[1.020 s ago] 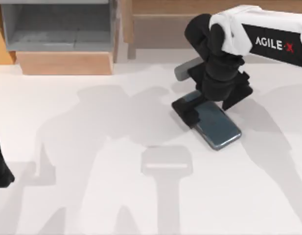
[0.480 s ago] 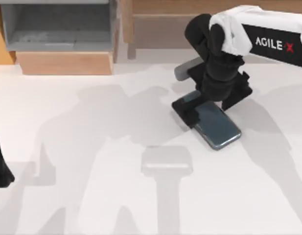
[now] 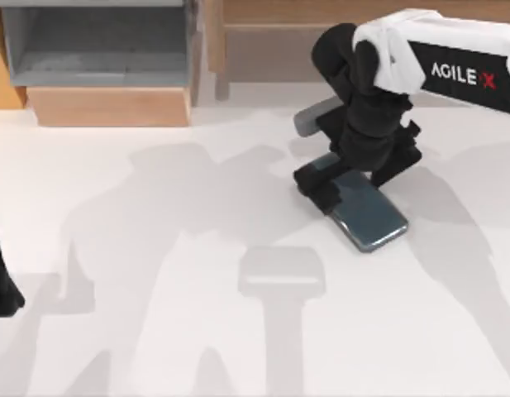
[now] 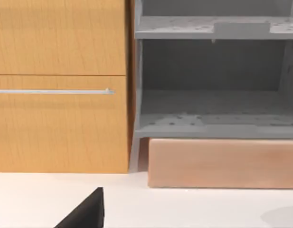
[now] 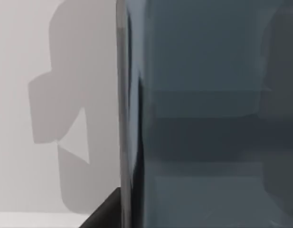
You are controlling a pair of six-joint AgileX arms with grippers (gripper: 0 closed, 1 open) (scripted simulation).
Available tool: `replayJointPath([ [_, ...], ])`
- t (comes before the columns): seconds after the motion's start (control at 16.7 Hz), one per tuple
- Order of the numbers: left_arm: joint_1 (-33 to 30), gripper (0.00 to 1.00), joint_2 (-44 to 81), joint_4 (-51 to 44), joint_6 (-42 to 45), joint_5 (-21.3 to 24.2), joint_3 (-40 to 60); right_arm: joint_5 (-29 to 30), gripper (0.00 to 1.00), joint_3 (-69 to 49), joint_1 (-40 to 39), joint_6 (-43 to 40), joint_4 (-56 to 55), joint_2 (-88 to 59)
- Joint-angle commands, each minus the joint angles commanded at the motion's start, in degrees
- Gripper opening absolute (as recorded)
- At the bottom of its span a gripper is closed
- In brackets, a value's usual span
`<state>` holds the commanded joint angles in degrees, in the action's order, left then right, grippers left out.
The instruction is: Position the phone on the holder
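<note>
Orange wood cabinet fronting (image 4: 61,85) and a grey open shelf unit (image 4: 212,80) are lining the back edge at the top view's left, well apart from the work. Left gripper (image 3: 0,289) is sitting parked at the table's left edge; whether its fingers are open cannot be told.

White tabletop (image 3: 155,331) is lying bare across the middle.

Right of centre, the phone (image 3: 366,213) is lying flat on the table, angled diagonally, its upper end under the right gripper (image 3: 354,175). The black fingers are straddling that end, one on each long side, seemingly closing on it; actual contact is not certain. In the right wrist view the phone's glossy face (image 5: 208,114) and thin edge are sitting very near the camera.

Judgement: a stiff, light slab, glossy and likely slippery, with thin edges giving little purchase. Gripping across the width by the two long edges looks soundest; a loose pinch could let it slide or tilt.

A grey block (image 3: 315,118), possibly the holder, is sitting just behind the gripper, partly hidden by the arm. Nothing else is crowding the phone.
</note>
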<state>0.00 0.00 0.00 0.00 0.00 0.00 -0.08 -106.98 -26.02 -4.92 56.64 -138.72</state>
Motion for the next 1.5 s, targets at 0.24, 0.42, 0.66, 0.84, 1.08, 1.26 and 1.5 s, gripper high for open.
replayJointPath([
  [0.24, 0.0, 1.0, 0.0, 0.0, 0.0, 0.0, 0.0, 0.0, 0.0, 0.0, 0.0, 0.0, 0.0, 0.0],
  [0.42, 0.0, 1.0, 0.0, 0.0, 0.0, 0.0, 0.0, 0.0, 0.0, 0.0, 0.0, 0.0, 0.0, 0.0],
  [0.66, 0.0, 1.0, 0.0, 0.0, 0.0, 0.0, 0.0, 0.1, 0.0, -1.3, 0.2, 0.0, 2.0, 2.4],
  [0.84, 0.0, 1.0, 0.0, 0.0, 0.0, 0.0, 0.0, 0.1, 0.0, -2.4, 0.2, 0.0, 3.6, 2.9],
  [1.08, 0.0, 1.0, 0.0, 0.0, 0.0, 0.0, 0.0, 0.1, 0.0, -2.9, 0.2, 0.0, 4.4, 3.3],
  [1.26, 0.0, 1.0, 0.0, 0.0, 0.0, 0.0, 0.0, 0.1, 0.0, -2.9, 0.4, 0.2, 4.2, 3.4],
  [1.5, 0.0, 1.0, 0.0, 0.0, 0.0, 0.0, 0.0, 0.6, 0.0, -0.6, 3.8, 1.1, 3.1, 9.5],
])
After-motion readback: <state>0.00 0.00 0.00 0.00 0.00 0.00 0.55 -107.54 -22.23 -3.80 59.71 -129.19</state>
